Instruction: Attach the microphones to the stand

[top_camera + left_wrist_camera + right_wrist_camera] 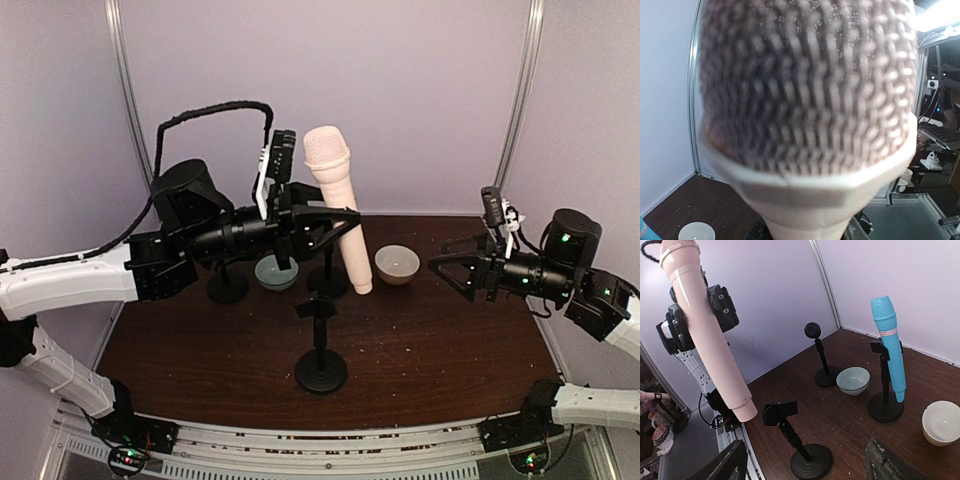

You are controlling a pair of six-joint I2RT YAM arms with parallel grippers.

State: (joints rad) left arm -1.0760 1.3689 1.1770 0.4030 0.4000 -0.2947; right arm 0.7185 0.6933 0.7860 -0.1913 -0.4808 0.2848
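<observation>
My left gripper (335,228) is shut on the cream-beige microphone (340,215) and holds it in the air, head up and slightly tilted. Its mesh head fills the left wrist view (807,85). In the right wrist view its lower end (740,407) hangs just left of and above the clip of the empty front stand (800,440). That stand also shows in the top view (320,345). The light blue microphone (888,347) sits clipped in a rear stand. A black round-headed microphone (812,331) stands on the far stand. My right gripper (455,265) is open and empty.
A grey-blue bowl (277,271) and a cream bowl (397,264) sit at the back of the brown table (440,350). Both also show in the right wrist view, the grey-blue bowl (853,380) and the cream bowl (941,422). Purple walls close in the back and sides.
</observation>
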